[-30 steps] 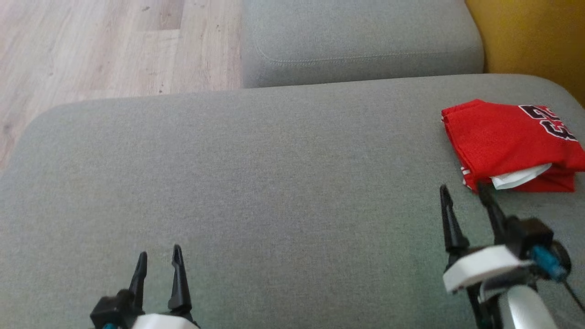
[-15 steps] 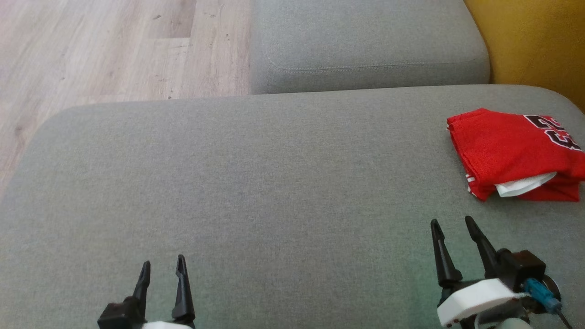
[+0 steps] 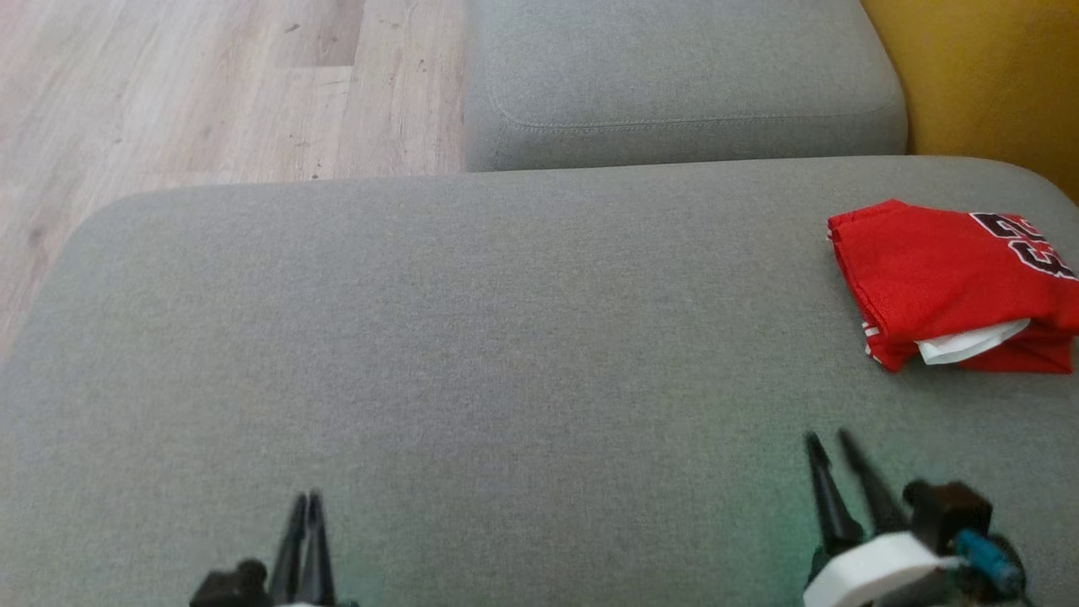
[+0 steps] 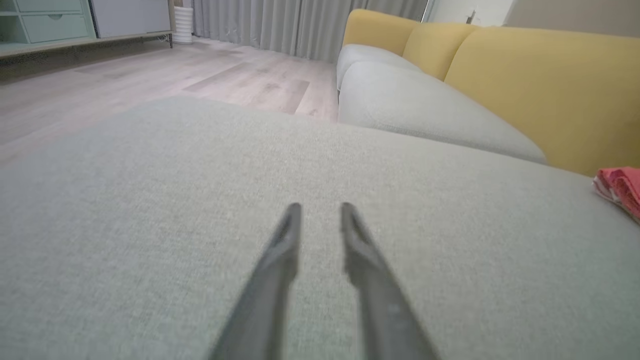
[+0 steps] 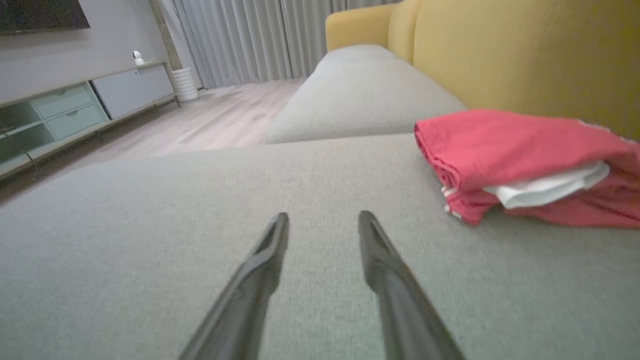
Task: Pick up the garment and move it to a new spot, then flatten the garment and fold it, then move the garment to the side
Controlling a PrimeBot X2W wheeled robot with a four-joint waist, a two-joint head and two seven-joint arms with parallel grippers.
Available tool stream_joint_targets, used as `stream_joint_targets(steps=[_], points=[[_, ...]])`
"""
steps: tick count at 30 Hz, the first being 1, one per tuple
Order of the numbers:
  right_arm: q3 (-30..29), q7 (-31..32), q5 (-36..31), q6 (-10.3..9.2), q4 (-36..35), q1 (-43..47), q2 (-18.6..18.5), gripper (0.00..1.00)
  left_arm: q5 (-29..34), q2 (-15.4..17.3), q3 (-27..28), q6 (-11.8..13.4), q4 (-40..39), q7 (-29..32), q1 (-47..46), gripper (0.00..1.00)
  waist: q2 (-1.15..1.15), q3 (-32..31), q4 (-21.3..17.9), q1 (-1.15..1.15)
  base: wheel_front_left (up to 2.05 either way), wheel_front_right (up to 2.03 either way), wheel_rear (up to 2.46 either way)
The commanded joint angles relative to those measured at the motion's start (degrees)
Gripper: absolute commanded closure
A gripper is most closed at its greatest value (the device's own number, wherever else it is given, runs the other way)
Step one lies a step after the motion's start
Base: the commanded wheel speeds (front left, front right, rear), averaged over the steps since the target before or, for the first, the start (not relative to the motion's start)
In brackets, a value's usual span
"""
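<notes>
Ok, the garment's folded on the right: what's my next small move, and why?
Probably just draw both arms back to rest. The red garment lies folded at the cushion's right edge, and the left gripper and right gripper sit apart from it, holding nothing.

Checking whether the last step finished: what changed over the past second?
The right end effector drew back from the folded red garment toward the robot, fingers narrowing. The left end effector also narrowed and drew back slightly. Neither holds anything. The garment stayed put on the grey cushion.
</notes>
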Motion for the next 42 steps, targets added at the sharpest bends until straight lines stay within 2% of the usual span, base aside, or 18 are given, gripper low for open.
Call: stream_joint_targets(steps=[1, 42], points=[[0.0, 0.01, 0.12, 0.0, 0.6, 0.17, 0.0, 1.0, -0.11, -0.14, -0.02, -0.03, 0.48, 0.03, 0.24, 1.0, 0.0, 0.01, 0.0, 0.0, 0.0, 0.0, 0.0], [-2.64, 4.42, 27.33, 0.12, 0.57, -2.82, -0.43, 1.0, -19.63, -2.94, 8.88, -6.33, 1.08, 6.07, -2.98, 1.0, 0.0, 1.22, -0.71, 0.0, 0.0, 0.0, 0.0]])
